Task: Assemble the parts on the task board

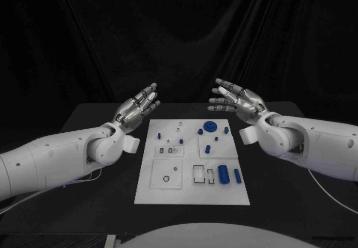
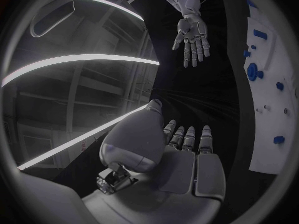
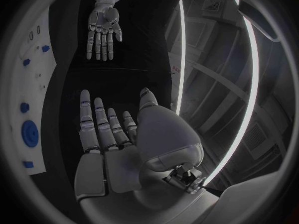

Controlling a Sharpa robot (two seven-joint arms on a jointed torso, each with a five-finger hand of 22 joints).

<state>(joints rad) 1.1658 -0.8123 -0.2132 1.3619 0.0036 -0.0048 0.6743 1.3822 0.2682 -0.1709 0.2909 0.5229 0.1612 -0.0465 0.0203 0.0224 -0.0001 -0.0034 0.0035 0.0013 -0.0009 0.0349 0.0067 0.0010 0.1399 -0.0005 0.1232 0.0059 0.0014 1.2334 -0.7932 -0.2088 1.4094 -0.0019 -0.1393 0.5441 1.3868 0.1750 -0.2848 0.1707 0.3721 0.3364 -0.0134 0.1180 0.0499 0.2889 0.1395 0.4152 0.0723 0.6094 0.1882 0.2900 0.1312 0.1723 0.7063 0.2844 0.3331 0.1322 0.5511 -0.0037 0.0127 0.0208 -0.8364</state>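
The white task board [image 1: 192,192] lies in the middle of the black table. Small blue parts stand or lie on it: a round blue disc [image 1: 210,125] near its far edge, several small pegs around it, and two long blue pieces [image 1: 224,175] at its near right. My left hand [image 1: 138,109] hovers above the table by the board's far left corner, fingers straight and apart, holding nothing. My right hand [image 1: 237,101] floats beyond the far right corner, also spread and empty. The left wrist view has the board [image 2: 272,97] and my right hand [image 2: 192,35]; the right wrist view has my left hand [image 3: 102,25].
The black table [image 1: 97,116] extends past the board on both sides. Dark cloth hangs behind it. The board's near half carries square recessed plates [image 1: 168,173] and slots [image 1: 200,174].
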